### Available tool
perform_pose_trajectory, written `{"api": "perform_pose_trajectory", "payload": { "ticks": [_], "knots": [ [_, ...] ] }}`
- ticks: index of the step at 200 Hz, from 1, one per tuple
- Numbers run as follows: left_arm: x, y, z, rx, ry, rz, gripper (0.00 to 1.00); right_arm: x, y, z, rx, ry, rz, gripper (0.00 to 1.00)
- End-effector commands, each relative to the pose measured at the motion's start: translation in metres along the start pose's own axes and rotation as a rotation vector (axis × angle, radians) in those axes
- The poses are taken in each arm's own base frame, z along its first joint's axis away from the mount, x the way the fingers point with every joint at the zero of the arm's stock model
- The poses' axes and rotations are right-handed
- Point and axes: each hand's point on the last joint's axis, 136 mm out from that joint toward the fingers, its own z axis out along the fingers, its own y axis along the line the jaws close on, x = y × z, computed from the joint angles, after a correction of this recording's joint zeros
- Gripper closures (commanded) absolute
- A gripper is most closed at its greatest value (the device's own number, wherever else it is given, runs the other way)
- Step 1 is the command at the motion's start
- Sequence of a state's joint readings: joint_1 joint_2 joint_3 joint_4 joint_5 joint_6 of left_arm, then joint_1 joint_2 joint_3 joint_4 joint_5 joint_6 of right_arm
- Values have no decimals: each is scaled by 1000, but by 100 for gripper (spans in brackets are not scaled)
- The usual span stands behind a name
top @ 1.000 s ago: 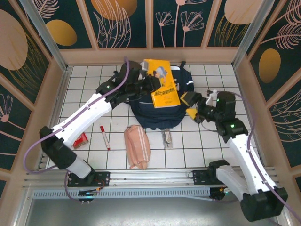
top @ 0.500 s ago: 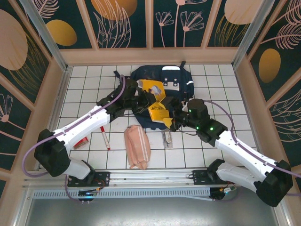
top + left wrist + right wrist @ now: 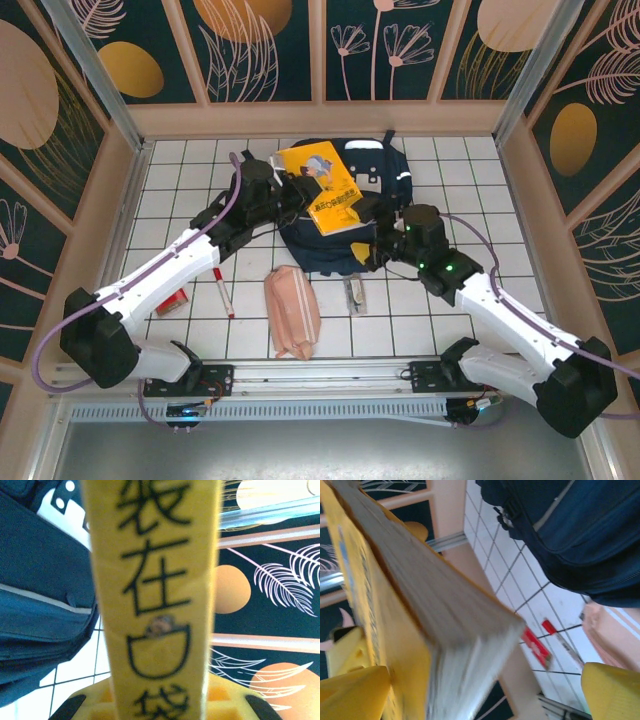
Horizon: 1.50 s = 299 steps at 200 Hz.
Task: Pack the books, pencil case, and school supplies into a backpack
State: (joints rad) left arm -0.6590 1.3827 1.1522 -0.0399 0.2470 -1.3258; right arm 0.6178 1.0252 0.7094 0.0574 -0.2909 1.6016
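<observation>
My left gripper (image 3: 293,190) is shut on the yellow book (image 3: 322,198), holding it tilted, cover up, over the navy backpack (image 3: 388,172). In the left wrist view the book's spine (image 3: 155,580) runs up from between the jaws (image 3: 160,702), with the backpack (image 3: 45,595) to its left. My right gripper (image 3: 377,240) is open at the backpack's front right. In the right wrist view the book's page edge (image 3: 445,625) lies between the wide jaws (image 3: 485,685), against the left finger (image 3: 350,685). The pink pencil case (image 3: 292,312), marker (image 3: 222,291), red pack (image 3: 172,298) and clear case (image 3: 354,293) lie on the tiles.
The white tiled floor (image 3: 180,200) is boxed in by wooden walls (image 3: 320,118) on three sides. A metal rail (image 3: 320,372) with both arm bases runs along the near edge. The loose items lie in a row in front of the backpack.
The left arm dipped the book toward the backpack's front, then raised it back up and left. The right arm swung in from the right to the book's lower corner.
</observation>
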Motion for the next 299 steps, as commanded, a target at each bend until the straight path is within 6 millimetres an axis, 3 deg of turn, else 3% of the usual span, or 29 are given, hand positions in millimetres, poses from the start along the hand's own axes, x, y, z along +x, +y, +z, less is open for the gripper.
{"api": "perform_pose_trajectory", "payload": {
  "ticks": [1, 14, 28, 44, 52, 63, 74, 94, 117, 137, 160, 195, 200, 222, 253, 284, 293, 299],
  "knots": [
    [8, -23, -3, 120, 54, -76, 100, 6, 32, 5, -151, 51, 37, 14],
    [10, -18, -2, 113, 61, -99, 100, 7, 39, 6, -182, 47, 58, 32],
    [12, -10, 0, 92, 67, -103, 100, 4, 46, 5, -210, 26, 70, 43],
    [13, 1, 4, 65, 70, -112, 96, 0, 53, 1, -227, -10, 60, 72],
    [11, 8, 5, 46, 61, -122, 84, -2, 55, -1, -224, -31, 48, 89],
    [5, 19, 6, 21, 43, -126, 64, -5, 57, -3, -206, -56, 29, 97],
    [-1, 31, 7, -9, 27, -119, 60, -9, 56, -5, -185, -82, 11, 100],
    [-14, 46, 11, -55, 9, -17, 54, -16, 60, -9, -173, -120, -37, 100],
    [-11, 35, 25, -52, 97, 385, 49, -32, 67, -22, -155, -177, -124, 100],
    [-5, 45, 30, -92, 189, 779, 50, -71, 76, -56, -89, -334, -232, 100],
    [1, 80, 34, -186, 283, 1239, 48, -113, 78, -107, 26, -544, -339, 100],
    [18, 112, 62, -234, 469, 1636, 44, -149, 74, -154, 108, -665, -390, 100],
    [22, 128, 71, -249, 526, 1674, 44, -153, 73, -158, 113, -671, -392, 100],
    [22, 153, 92, -302, 580, 1789, 44, -161, 71, -169, 112, -671, -394, 100],
    [16, 171, 119, -390, 598, 1837, 42, -163, 64, -165, 114, -635, -391, 100],
    [16, 190, 132, -442, 616, 1845, 41, -163, 56, -157, 108, -597, -380, 100],
    [10, 191, 135, -470, 582, 1852, 43, -162, 55, -155, 103, -587, -381, 100],
    [5, 191, 137, -488, 553, 1857, 50, -162, 54, -153, 102, -580, -381, 100]
  ]
}}
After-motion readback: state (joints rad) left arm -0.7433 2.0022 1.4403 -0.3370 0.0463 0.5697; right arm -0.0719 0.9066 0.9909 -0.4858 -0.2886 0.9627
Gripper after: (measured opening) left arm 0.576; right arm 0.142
